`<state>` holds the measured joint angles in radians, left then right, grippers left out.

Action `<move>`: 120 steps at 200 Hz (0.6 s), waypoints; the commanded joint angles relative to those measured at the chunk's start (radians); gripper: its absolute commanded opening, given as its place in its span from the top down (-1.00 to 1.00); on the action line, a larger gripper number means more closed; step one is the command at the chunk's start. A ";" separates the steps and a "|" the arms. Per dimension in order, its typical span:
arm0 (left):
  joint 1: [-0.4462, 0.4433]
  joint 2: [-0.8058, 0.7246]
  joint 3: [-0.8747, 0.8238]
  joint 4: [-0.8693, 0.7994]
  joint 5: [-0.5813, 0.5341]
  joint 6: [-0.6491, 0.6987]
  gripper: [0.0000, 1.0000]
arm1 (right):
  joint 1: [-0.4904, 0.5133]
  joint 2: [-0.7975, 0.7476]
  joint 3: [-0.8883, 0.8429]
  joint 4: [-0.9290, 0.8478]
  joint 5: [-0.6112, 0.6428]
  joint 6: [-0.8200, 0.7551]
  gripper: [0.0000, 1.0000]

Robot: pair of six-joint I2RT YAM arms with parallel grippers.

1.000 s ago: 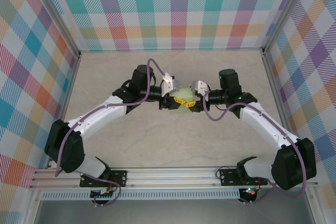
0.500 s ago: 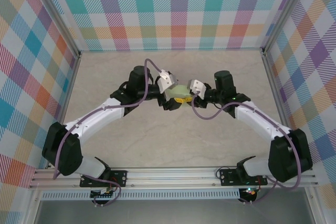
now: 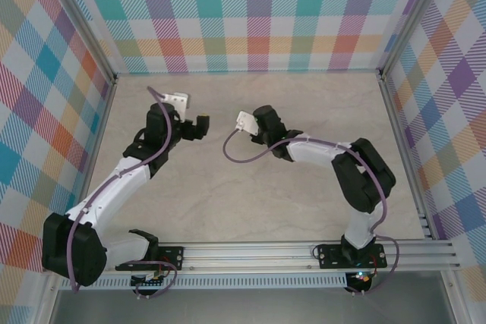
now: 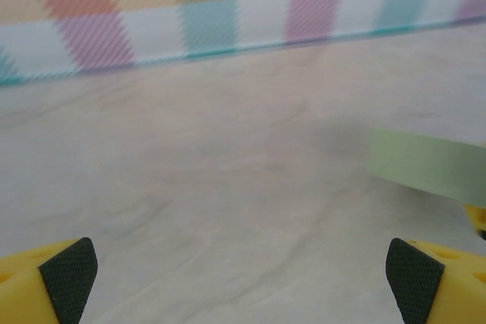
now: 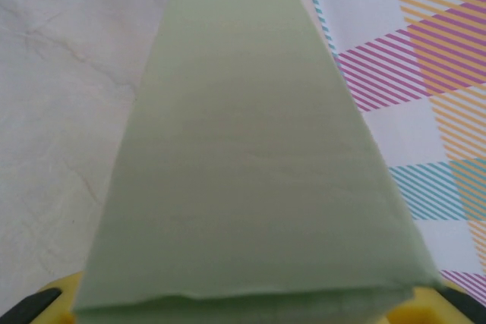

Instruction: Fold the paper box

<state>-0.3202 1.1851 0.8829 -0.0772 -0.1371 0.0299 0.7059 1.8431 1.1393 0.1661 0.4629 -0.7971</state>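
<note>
Left gripper (image 4: 243, 278) wide open, nothing between its jaws, over the table (image 4: 190, 187), right gripper (image 5: 247, 305) closed on the box (image 5: 250, 157).

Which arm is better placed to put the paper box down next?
Right: the right tool holds the paper box. The left tool is open and empty, the box beside it.

The paper box (image 5: 250, 157), clamped in the right gripper (image 5: 244, 310), takes up the room between those fingers. Toward the left gripper (image 4: 241, 282), whose fingers stand wide apart, a strip of bare table (image 4: 213, 187) lies free beside the box. Beyond the box, open table runs to the checked wall (image 3: 258, 13). The right arm (image 3: 319, 149) closes off the box's right side.
</note>
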 commanded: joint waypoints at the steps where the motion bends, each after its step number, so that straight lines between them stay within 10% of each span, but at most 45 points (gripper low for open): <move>1: 0.043 -0.039 -0.019 -0.075 -0.149 -0.122 -1.00 | 0.033 0.069 0.035 -0.012 0.170 0.075 0.11; 28: 0.062 -0.032 -0.034 -0.080 -0.142 -0.095 -1.00 | 0.049 0.061 0.046 -0.076 0.118 0.187 -0.33; 88: 0.073 0.024 -0.014 -0.078 -0.089 -0.075 -1.00 | 0.018 -0.218 -0.085 -0.222 -0.405 0.276 -0.99; 120: 0.073 0.089 -0.007 -0.045 -0.118 -0.076 -1.00 | -0.053 -0.340 -0.099 -0.326 -0.733 0.264 -1.00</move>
<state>-0.2573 1.2316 0.8646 -0.1528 -0.2333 -0.0376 0.7063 1.5818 1.0523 -0.0608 0.0723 -0.5529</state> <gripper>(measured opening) 0.999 0.997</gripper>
